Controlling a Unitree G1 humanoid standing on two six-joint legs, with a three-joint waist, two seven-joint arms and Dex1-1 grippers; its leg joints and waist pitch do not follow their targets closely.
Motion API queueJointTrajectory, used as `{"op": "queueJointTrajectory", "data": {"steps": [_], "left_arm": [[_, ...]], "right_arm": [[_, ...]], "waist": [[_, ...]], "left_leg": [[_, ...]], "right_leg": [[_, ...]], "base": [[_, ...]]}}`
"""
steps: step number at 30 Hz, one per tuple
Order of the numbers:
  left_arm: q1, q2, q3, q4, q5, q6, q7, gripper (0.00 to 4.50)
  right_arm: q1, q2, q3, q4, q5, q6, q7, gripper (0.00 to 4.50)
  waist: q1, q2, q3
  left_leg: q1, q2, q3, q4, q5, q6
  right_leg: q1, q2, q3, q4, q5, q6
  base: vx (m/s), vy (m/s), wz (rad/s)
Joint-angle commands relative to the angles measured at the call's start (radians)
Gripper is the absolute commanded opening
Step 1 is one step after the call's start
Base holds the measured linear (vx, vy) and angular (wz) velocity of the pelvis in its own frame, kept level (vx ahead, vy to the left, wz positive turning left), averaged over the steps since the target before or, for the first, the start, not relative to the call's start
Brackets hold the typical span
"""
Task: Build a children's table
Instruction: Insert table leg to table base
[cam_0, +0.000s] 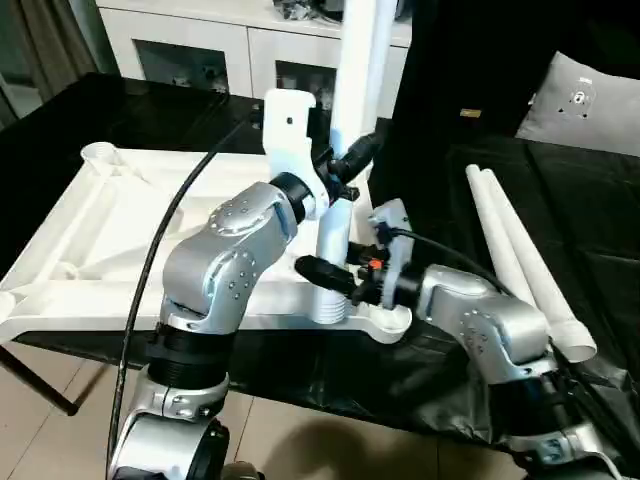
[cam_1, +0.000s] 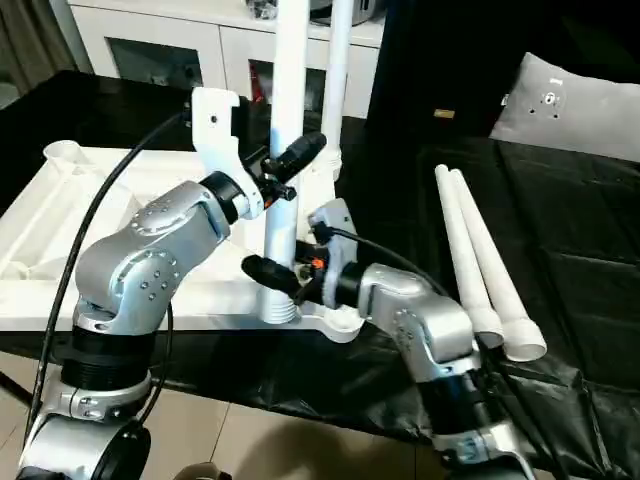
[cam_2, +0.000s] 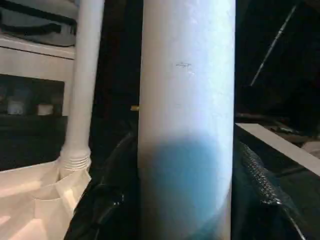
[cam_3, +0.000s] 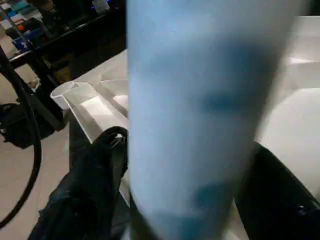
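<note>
L gripper (cam_1: 285, 160) clamps upright leg (cam_1: 287, 100); R gripper (cam_1: 272, 272) straddles base; 2nd leg (cam_2: 82, 90) behind

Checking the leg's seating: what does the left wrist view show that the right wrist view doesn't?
Left wrist view: a second upright leg already standing in its corner socket, with the white cabinet behind. Right wrist view: an empty corner socket of the tabletop. Both: the near leg, close up between black fingers.

Spare legs (cam_0: 520, 265) well right of tabletop (cam_0: 80, 250)
</note>
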Motion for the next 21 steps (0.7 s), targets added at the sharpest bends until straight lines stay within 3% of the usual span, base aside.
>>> {"op": "queueJointTrajectory", "data": {"steps": [1,12,19,20,21], "left_arm": [[-0.022,-0.001,-0.013,-0.018,0.012,-0.01,-0.014,1.75],[-0.03,0.014,-0.036,0.003,0.047,-0.04,-0.037,1.75],[-0.029,0.012,-0.041,0.006,0.058,-0.047,-0.044,1.75],[-0.028,0.01,-0.042,0.006,0.059,-0.048,-0.043,1.75],[-0.028,0.01,-0.042,0.006,0.059,-0.048,-0.043,1.75]], "right_arm": [[-0.008,-0.003,-0.016,0.011,0.005,0.014,-0.009,2.86],[-0.009,0.001,-0.019,0.011,0.0,0.024,-0.013,1.95],[-0.004,0.001,-0.015,-0.003,-0.011,-0.003,-0.012,1.9],[-0.004,0.006,-0.027,-0.002,0.0,0.011,-0.02,2.46],[-0.004,0.006,-0.027,-0.002,0.0,0.011,-0.02,2.46]], "waist": [[-0.001,0.004,-0.077],[-0.002,0.007,-0.078],[-0.002,0.004,-0.078],[-0.002,0.003,-0.077],[-0.002,0.002,-0.077]], "left_leg": [[0.003,0.011,0.006,-0.067,-0.089,-0.037],[0.005,0.01,0.005,-0.067,-0.095,-0.04],[0.004,0.011,0.006,-0.067,-0.096,-0.04],[0.004,0.011,0.006,-0.067,-0.093,-0.04],[0.004,0.011,0.006,-0.067,-0.092,-0.039]], "right_leg": [[0.063,-0.051,0.042,-0.063,-0.02,-0.164],[0.065,-0.051,0.042,-0.064,-0.013,-0.163],[0.065,-0.052,0.042,-0.063,-0.015,-0.167],[0.065,-0.052,0.042,-0.063,-0.016,-0.167],[0.065,-0.052,0.042,-0.064,-0.016,-0.167]], "base": [[0.0,0.0,0.0],[0.0,0.0,0.0],[0.0,0.0,0.0],[0.0,0.0,0.0],[0.0,0.0,0.0]]}}
